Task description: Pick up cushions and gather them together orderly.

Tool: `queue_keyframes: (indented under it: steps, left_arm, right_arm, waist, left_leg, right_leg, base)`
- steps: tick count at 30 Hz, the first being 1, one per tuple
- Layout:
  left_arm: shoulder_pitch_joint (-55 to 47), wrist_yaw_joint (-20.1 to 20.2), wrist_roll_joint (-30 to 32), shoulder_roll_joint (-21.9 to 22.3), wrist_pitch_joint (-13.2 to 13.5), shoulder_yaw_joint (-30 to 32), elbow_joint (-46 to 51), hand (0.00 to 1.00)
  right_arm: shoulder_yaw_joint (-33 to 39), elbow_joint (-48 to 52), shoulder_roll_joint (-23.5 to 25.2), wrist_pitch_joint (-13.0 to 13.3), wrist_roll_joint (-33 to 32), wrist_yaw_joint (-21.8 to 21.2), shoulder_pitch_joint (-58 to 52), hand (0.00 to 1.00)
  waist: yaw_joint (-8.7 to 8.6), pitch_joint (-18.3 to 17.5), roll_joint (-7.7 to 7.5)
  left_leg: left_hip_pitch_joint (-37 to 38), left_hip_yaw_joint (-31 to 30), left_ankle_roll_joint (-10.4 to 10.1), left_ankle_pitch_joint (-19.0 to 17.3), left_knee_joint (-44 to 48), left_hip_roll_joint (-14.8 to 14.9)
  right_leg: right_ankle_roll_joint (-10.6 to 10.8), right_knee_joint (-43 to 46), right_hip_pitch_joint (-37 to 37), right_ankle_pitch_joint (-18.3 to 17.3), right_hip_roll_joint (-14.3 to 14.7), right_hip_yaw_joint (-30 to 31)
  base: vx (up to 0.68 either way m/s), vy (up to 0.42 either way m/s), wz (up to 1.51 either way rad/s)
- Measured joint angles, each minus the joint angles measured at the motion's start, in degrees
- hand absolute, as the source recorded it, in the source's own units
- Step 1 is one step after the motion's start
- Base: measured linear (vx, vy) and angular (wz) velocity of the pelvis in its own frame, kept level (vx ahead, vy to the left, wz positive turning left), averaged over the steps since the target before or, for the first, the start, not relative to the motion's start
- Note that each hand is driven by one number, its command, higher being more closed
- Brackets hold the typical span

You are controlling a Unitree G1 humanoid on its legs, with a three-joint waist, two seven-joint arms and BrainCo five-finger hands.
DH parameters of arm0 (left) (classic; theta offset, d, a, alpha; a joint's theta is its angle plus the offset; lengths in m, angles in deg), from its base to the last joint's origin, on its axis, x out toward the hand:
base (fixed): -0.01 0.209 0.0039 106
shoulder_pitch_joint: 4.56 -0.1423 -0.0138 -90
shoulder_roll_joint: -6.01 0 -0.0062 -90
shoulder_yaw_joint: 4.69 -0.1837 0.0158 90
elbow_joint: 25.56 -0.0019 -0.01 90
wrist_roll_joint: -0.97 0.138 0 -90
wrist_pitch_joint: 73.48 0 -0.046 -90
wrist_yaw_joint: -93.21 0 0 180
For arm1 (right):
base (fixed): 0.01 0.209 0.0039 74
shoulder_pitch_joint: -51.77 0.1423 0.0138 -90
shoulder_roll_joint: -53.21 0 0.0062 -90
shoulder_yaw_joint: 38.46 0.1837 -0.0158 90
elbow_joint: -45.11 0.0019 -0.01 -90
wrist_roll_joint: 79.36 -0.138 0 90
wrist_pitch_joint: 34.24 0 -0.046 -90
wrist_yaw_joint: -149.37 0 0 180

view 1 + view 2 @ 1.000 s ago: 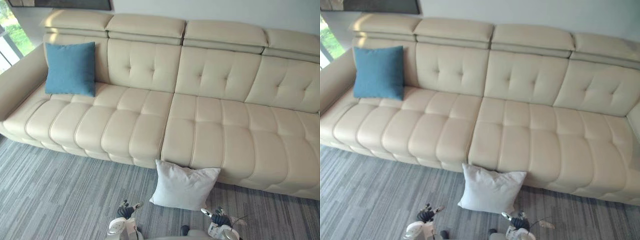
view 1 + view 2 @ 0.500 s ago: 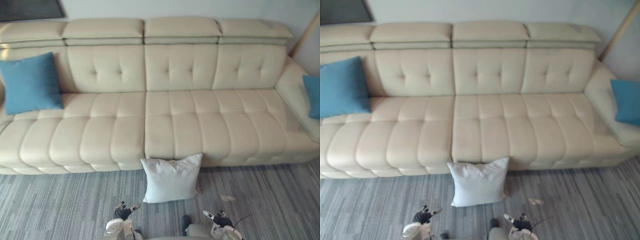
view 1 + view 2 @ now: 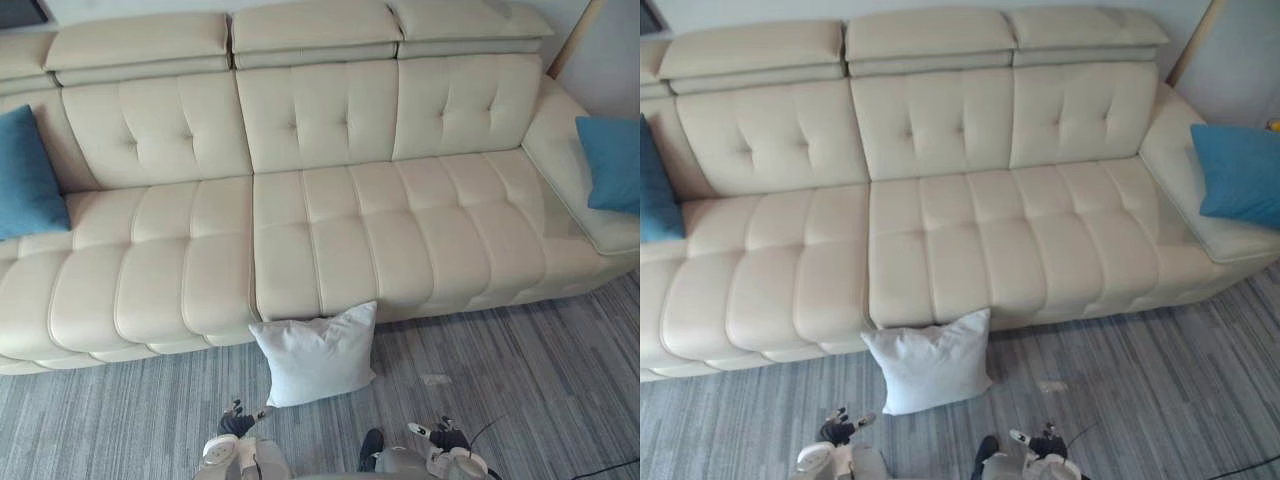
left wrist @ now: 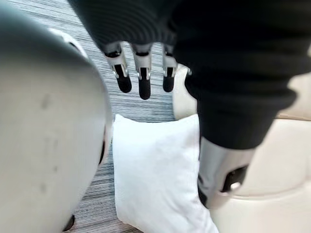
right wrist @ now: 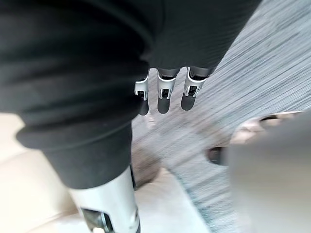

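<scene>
Carpet (image 3: 520, 360) carries the white cushion (image 3: 315, 352), propped against the sofa (image 3: 320, 220) front, ahead of both hands and nearer my left hand (image 4: 141, 80) than my right hand (image 5: 164, 97). Both hang empty, fingers straight. I'd lead with the left; the blue cushions (image 3: 612, 162) sit at the sofa's far ends.

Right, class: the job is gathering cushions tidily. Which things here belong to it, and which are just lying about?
Belong to the job:
square white fabric cushion, off the seat
left-end blue fabric cushion
right-end blue fabric cushion

Just there:
cream tufted leather sofa
grey striped carpet
</scene>
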Motion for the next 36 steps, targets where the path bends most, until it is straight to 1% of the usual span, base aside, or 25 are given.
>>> queue_keyframes:
  steps: [1,2,3,5,7,9,10,11,12,13,14,16,17,18,19,20,21,23,25,28,31,36]
  left_arm:
    - [0.0,0.0,0.0,0.9,0.1,-0.1,0.3,0.00]
    - [0.3,0.0,0.0,0.9,0.1,0.0,0.2,0.00]
    - [0.4,0.1,0.0,1.0,0.1,-0.1,0.6,0.00]
    - [0.5,0.0,0.0,0.6,0.1,0.1,0.8,0.00]
    - [0.0,0.1,0.0,0.4,-0.1,0.2,0.7,0.00]
    - [-0.5,0.1,0.0,0.6,-0.1,0.2,0.5,0.00]
    - [-0.5,0.1,0.0,0.5,-0.1,0.1,0.4,0.00]
    - [-0.3,0.1,0.1,0.4,-0.1,0.1,0.4,0.00]
    - [-0.3,0.1,0.1,0.4,-0.1,-0.1,0.4,0.00]
    - [-0.3,0.1,0.1,0.4,-0.1,-0.2,0.4,0.00]
    - [-0.3,0.1,0.1,0.1,-0.1,-0.7,0.3,0.00]
    - [-0.5,0.1,0.2,0.0,-0.1,-0.8,0.3,0.00]
    - [-0.5,0.0,0.2,-0.1,-0.1,-1.1,0.2,0.00]
    - [-0.7,-0.1,0.2,-0.7,0.0,-1.2,0.2,0.00]
    - [-0.9,-0.2,0.2,-1.1,0.1,-1.2,0.0,0.00]
    - [-0.7,-0.2,0.2,-1.4,0.1,-1.1,-0.6,0.00]
    - [-0.3,-0.2,0.2,-1.5,0.1,-1.0,-1.2,0.00]
    - [-0.2,-0.3,0.2,-0.5,0.1,0.1,-1.2,0.00]
    - [-0.3,-0.5,0.2,-0.1,0.2,0.6,-1.2,0.00]
    - [-0.2,-0.4,0.2,0.0,0.2,0.6,-1.0,0.00]
    - [-0.3,-0.5,0.2,0.0,0.2,0.5,-1.0,0.00]
    - [-0.2,-0.5,0.2,0.0,0.1,0.4,-1.0,0.00]
  right_arm:
    - [0.0,0.9,0.1,0.1,0.0,0.0,-0.2,0.00]
    - [0.1,0.8,0.5,0.1,0.0,0.1,-0.1,0.00]
    - [0.0,0.8,2.0,0.1,0.0,0.1,-0.2,0.00]
    - [0.0,0.7,3.1,0.1,0.0,0.1,-0.3,0.00]
    - [0.0,0.8,3.4,0.1,0.1,0.1,-0.4,0.00]
    - [0.0,0.8,3.1,0.1,0.3,0.1,-0.6,0.00]
    - [0.0,0.8,3.1,0.1,0.3,0.1,-0.6,0.00]
    - [0.0,0.8,3.1,0.1,0.7,0.1,-0.6,0.00]
    - [0.0,0.7,3.0,0.1,1.5,0.1,-0.5,0.00]
    - [-0.1,0.7,3.0,0.1,1.7,0.1,-0.4,0.00]
    - [-0.1,0.7,3.0,0.1,1.9,0.0,-0.4,0.00]
    - [-0.5,0.6,3.0,0.1,2.2,0.0,-0.5,0.00]
    - [-0.8,0.4,3.1,0.1,2.2,-0.1,-0.5,0.00]
    - [-1.5,0.0,3.4,0.1,2.2,-0.3,-0.4,0.00]
    - [-2.1,-0.5,3.4,0.1,2.2,-0.5,-0.5,0.00]
    - [-2.3,-1.4,3.3,0.2,2.2,-0.6,-0.4,0.00]
    - [-2.3,-2.3,3.1,0.1,2.2,-0.6,0.2,0.00]
    - [-2.3,-2.3,3.0,0.1,2.3,-0.5,0.4,0.00]
    - [-2.2,-2.1,2.7,0.1,2.3,-0.5,0.0,0.00]
    - [-2.2,-2.1,2.9,0.1,2.3,-0.5,-0.2,0.00]
    - [-2.2,-1.9,3.0,0.1,2.3,-0.5,-0.3,0.00]
    - [-2.2,-1.7,3.0,0.1,2.5,-0.4,-0.3,0.00]
  waist:
    - [0.12,0.0,0.73]
    - [0.31,-0.2,0.96]
    - [0.48,-0.5,-0.76]
    - [1.55,-0.7,-1.74]
    - [1.56,-0.7,-1.85]
    - [1.48,-1.2,-1.78]
    - [1.43,-1.3,-1.87]
    - [1.38,-1.3,-2.13]
    - [1.35,-1.3,-2.19]
    - [1.30,-1.3,-2.19]
    - [1.31,-1.3,-2.42]
    - [1.16,-1.7,-2.91]
    - [1.01,-1.9,-3.21]
    - [1.04,-2.3,-3.92]
    - [1.09,-3.1,-4.72]
    - [1.35,-3.7,-5.40]
    - [1.41,-3.5,-5.35]
    - [1.21,-3.1,-4.25]
    - [1.32,-3.3,-3.67]
    - [1.38,-3.5,-3.50]
    - [1.48,-3.5,-3.46]
    - [1.41,-3.4,-3.44]
  left_leg:
    - [0.3,0.2,0.7,2.1,-5.6,-2.2]
    - [1.6,0.8,1.3,1.2,-8.1,-2.6]
    - [2.6,0.6,1.7,1.5,-11.8,-4.3]
    - [3.3,1.6,2.2,1.9,-13.3,-5.0]
    - [6.5,3.1,2.2,1.9,-14.8,-6.0]
    - [9.5,4.1,2.3,1.8,-16.8,-7.2]
    - [9.6,4.1,2.3,1.8,-16.9,-7.4]
    - [10.1,4.0,2.3,1.8,-17.5,-8.0]
    - [10.4,3.7,2.4,1.8,-17.5,-8.3]
    - [10.5,3.5,2.4,1.8,-17.5,-8.3]
    - [10.9,2.4,2.6,2.0,-17.8,-8.6]
    - [11.4,0.9,3.3,2.5,-18.7,-9.0]
    - [11.3,0.2,3.6,2.9,-19.5,-9.3]
    - [10.9,-0.5,3.4,3.3,-19.7,-9.8]
    - [10.0,-1.2,3.2,3.5,-19.7,-10.4]
    - [9.3,-2.1,3.0,3.8,-19.8,-10.8]
    - [9.0,-2.7,2.9,4.8,-20.8,-11.1]
    - [9.0,-4.4,2.5,6.3,-22.3,-11.0]
    - [8.3,-6.3,2.0,6.8,-22.4,-10.3]
    - [7.2,-8.6,1.3,7.7,-22.7,-9.5]
    - [7.4,-9.2,1.1,9.2,-25.1,-9.4]
    - [7.5,-9.6,1.1,10.1,-26.3,-9.5]
  right_leg:
    - [0.9,0.7,-0.2,-0.6,0.2,0.0]
    - [1.6,1.1,-0.2,-1.0,0.1,0.0]
    - [2.2,0.4,-0.9,-0.8,-0.4,0.0]
    - [2.7,-0.2,-0.7,-0.4,-0.9,0.5]
    - [3.1,-0.1,0.9,-0.6,-1.8,1.3]
    - [4.4,2.1,1.1,-2.1,-3.1,2.4]
    - [4.4,2.8,1.0,-2.5,-3.4,2.4]
    - [4.8,5.5,0.1,-3.6,-4.4,2.5]
    - [5.0,9.9,-1.7,-4.1,-5.0,2.7]
    - [5.2,11.4,-2.3,-4.2,-5.2,2.9]
    - [5.2,15.4,-3.6,-4.3,-5.7,4.3]
    - [5.0,17.8,-4.5,-4.4,-6.0,6.4]
    - [4.6,18.7,-5.4,-5.0,-6.1,8.2]
    - [3.8,16.5,-5.2,-5.6,-5.4,10.9]
    - [4.0,14.7,-4.8,-6.4,-5.4,11.9]
    - [4.7,11.1,-3.3,-7.1,-5.3,11.4]
    - [5.4,7.8,-1.9,-7.6,-5.1,10.7]
    - [5.0,6.3,-0.8,-6.9,-4.4,8.7]
    - [4.6,5.2,0.2,-6.7,-3.6,6.6]
    - [4.2,4.2,0.9,-6.5,-2.5,4.4]
    - [3.7,3.6,1.0,-6.1,-2.0,3.4]
    - [3.6,3.7,1.5,-6.0,-2.1,2.3]
  base:
    - [0.09,0.098,0.05]
    - [0.12,0.087,0.15]
    - [0.07,0.029,0.14]
    - [0.09,0.036,-0.06]
    - [0.10,0.060,-0.26]
    - [0.06,0.043,-0.27]
    - [0.05,0.020,-0.09]
    - [0.02,0.026,0.04]
    - [0.01,0.017,0.06]
    - [-0.01,0.026,0.16]
    - [-0.01,0.012,0.20]
    - [-0.02,-0.019,0.35]
    - [-0.03,-0.062,0.43]
    - [-0.02,-0.063,0.36]
    - [-0.01,-0.092,0.34]
    - [0.00,-0.090,0.31]
    - [-0.02,-0.112,0.35]
    - [-0.04,-0.102,0.42]
    - [-0.01,-0.099,0.46]
    - [-0.01,-0.088,0.34]
    - [0.01,-0.058,0.16]
    - [0.02,-0.007,0.10]
